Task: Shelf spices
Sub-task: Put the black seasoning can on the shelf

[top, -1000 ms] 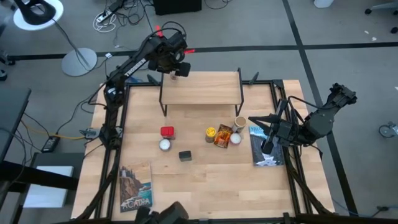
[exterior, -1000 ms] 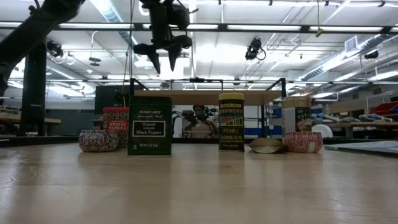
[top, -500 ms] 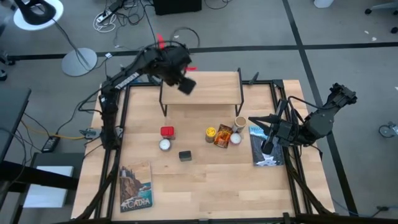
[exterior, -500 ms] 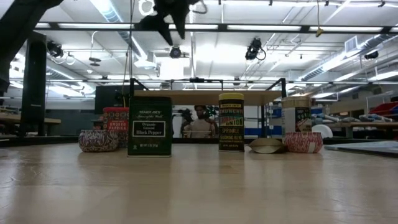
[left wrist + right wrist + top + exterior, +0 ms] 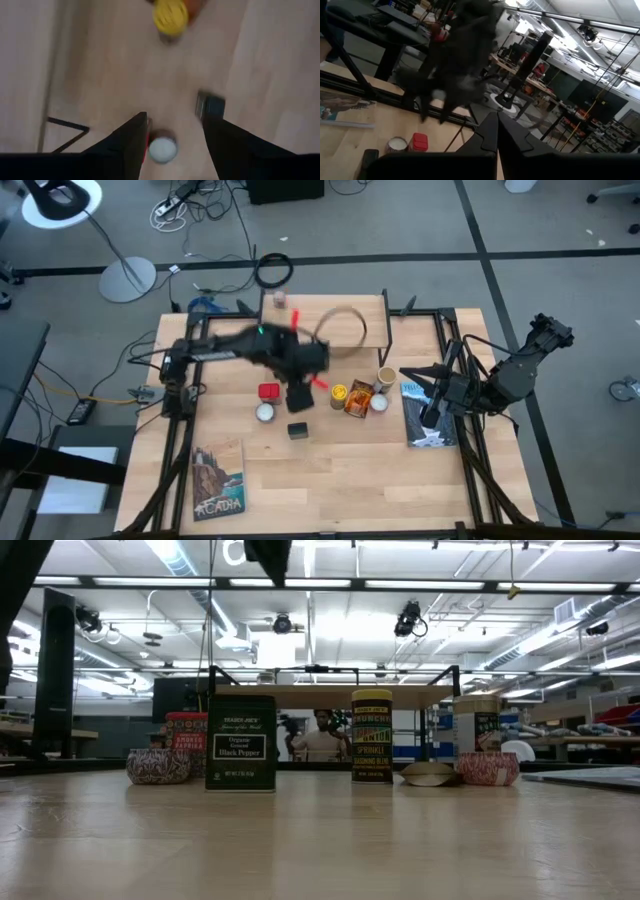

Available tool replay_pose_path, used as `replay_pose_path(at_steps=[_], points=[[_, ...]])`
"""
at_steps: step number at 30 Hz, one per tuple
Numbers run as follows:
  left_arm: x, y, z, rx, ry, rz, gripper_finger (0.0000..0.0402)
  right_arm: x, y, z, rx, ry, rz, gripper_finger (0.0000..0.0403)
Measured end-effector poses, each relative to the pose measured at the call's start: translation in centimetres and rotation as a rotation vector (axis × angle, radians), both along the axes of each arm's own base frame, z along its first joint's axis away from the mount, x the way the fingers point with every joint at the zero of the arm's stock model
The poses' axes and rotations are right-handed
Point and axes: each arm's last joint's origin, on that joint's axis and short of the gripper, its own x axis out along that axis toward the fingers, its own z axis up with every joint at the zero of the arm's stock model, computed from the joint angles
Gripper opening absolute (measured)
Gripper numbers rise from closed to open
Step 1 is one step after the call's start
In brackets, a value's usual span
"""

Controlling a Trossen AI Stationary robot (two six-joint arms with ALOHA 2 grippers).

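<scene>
**A:** The left claw (image 5: 299,396) is hovering over the middle of the desk (image 5: 350,480), just on the near side of the shelf (image 5: 340,330). How are its fingers looking?

**B:** They are standing apart and gripping nothing. From the left wrist, a white disc (image 5: 162,150) is lying below the gap between them. The dark tin (image 5: 210,105) is sitting a little to one side, and the yellow jar (image 5: 170,16) is farther off.

**A:** And where are the spices sitting?

**B:** A small jar (image 5: 280,299) is standing at the far left corner of the shelf top. All the others are sitting on the desk, nearer than the shelf. The red tin (image 5: 268,391) is at the left with the white disc just near of it, and the dark tin is nearest of all. To the right, the yellow jar, the orange packet (image 5: 358,398) and the tan jar (image 5: 386,377) are huddling close together, with a second white disc (image 5: 378,403) beside them.

**A:** What about the right arm?

**B:** The right claw (image 5: 432,402) is waiting over the book (image 5: 425,430) at the right edge, with its fingers pressing together and holding nothing. Another book (image 5: 218,480) is lying at the near left corner.
</scene>
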Motion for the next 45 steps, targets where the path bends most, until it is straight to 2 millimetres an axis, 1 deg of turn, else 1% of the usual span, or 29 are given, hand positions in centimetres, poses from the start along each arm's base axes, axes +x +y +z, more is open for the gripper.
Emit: replay_pose_path(at_steps=[3, 7, 10, 14, 18, 23, 27, 31, 35, 40, 45], points=[[0.1, -1.8, -2.6, 0.056, 0.108, -0.077, 0.0205, 0.0, 0.0, 0.0, 0.000, 0.000, 0.000, 0.0004], [0.0, -2.9, -6.1, 0.070, 0.223, -0.087, 0.0244, 0.0, 0.0, 0.0, 0.001, -0.001, 0.000, 0.0004], [0.2, -3.4, -8.4, 0.054, 0.246, -0.076, 0.0280, 0.0, 0.0, 0.0, 0.004, -0.002, 0.000, 0.0002], [0.6, -4.3, -10.1, 0.029, 0.210, -0.083, 0.0322, 0.0, 0.0, 0.0, 0.004, -0.002, 0.000, 0.0003], [1.2, -4.8, -11.3, 0.024, 0.149, -0.054, 0.0347, 0.0, 0.0, 0.0, 0.005, -0.002, 0.000, 0.0003], [1.1, -5.2, -12.9, 0.043, 0.148, -0.033, 0.0353, 0.0, 0.0, 0.0, 0.004, -0.002, 0.000, 0.0002], [1.0, -5.7, -13.9, -0.052, 0.155, -0.033, 0.0353, 0.0, 0.0, 0.0, 0.004, -0.002, 0.000, 0.0004], [1.0, -6.6, -14.1, -0.069, 0.134, -0.059, 0.0353, 0.0, 0.0, 0.0, 0.004, -0.002, 0.000, 0.0002], [1.3, -7.0, -14.0, -0.078, 0.103, -0.063, 0.0353, 0.0, 0.0, 0.0, 0.005, -0.002, 0.000, 0.0003], [1.3, -7.0, -14.5, -0.064, 0.109, -0.052, 0.0353, 0.0, 0.0, 0.0, 0.005, -0.002, 0.000, 0.0002], [1.0, -6.9, -15.5, -0.058, 0.128, -0.048, 0.0353, 0.0, 0.0, 0.0, 0.009, -0.004, 0.000, 0.0003]])
